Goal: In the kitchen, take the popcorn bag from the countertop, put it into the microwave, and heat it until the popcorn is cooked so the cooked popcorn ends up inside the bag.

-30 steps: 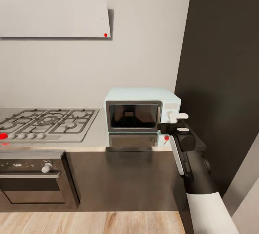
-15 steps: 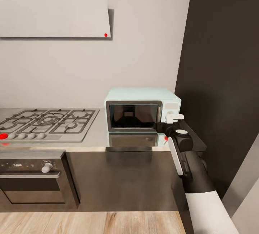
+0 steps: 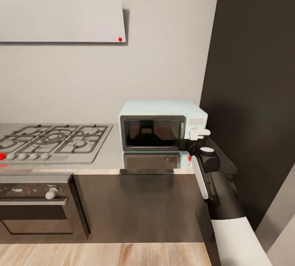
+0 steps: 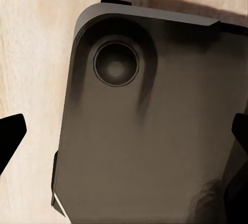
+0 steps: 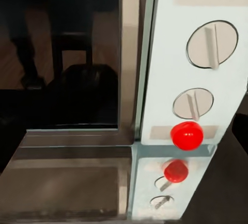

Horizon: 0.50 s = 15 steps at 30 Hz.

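Only a narrow strip of countertop (image 3: 108, 157) lies between the gas hob (image 3: 53, 141) and the microwave (image 3: 162, 129), free for a reach. On the microwave's far side a tall black cabinet (image 3: 254, 94) walls things off, and the right arm (image 3: 217, 184) crowds that gap at the knob panel (image 5: 199, 63).

The microwave (image 3: 163, 125) is pale mint-blue with a dark glass door and a white panel. A red button (image 5: 187, 135) sits below its knobs. The hob (image 3: 53, 141) is grey steel.

1. The head view is looking forward and down from well back, taking in the microwave (image 3: 162, 126), the hob (image 3: 53, 141) and the countertop (image 3: 110, 155).
2. The right wrist view is facing the microwave's (image 5: 155, 69) door and knobs (image 5: 211, 45) closely — sharing it with the head view.
3. The left wrist view is pointing down — at the wooden floor (image 4: 31, 53).
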Tool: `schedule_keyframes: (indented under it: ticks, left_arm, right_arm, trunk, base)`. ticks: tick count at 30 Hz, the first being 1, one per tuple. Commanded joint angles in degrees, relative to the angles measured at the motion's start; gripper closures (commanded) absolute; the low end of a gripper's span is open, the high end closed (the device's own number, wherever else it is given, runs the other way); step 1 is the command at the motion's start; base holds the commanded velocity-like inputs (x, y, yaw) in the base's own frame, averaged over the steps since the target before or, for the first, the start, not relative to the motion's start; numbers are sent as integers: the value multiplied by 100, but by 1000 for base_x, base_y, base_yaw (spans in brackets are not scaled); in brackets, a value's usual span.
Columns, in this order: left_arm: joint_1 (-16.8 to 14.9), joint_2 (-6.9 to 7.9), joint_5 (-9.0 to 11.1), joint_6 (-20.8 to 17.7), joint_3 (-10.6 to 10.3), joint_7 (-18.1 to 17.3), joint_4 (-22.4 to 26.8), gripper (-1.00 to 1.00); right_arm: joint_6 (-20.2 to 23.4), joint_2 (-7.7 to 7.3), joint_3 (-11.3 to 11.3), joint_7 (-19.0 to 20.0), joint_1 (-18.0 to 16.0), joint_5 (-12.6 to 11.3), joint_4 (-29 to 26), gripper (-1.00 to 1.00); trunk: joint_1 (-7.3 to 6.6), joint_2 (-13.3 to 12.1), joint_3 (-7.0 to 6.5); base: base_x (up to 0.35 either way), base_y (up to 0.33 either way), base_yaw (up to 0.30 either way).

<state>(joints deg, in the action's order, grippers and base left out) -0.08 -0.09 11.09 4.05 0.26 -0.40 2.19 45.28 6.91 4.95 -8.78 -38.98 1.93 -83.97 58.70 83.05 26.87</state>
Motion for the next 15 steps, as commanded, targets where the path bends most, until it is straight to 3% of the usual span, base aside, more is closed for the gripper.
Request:
schedule_keyframes:
  ticks: [1,8,15]
  left_arm:
    - [-1,0,38,15,3,-4,1,-100]
    - [-1,0,42,16,9,-4,1,-100]
    - [-1,0,42,17,3,-4,1,-100]
  right_arm:
    - [29,-2,3,-17,-4,18,-5,-100]
    - [20,-5,-3,-43,-4,18,3,-100]
    - [16,-5,-3,-45,-4,18,3,-100]
  trunk:
    - [2,3,6]
    - [2,3,6]
    - [2,3,6]
  base:
    - [269,0,0]
    - [238,0,0]
    - [45,1,0]
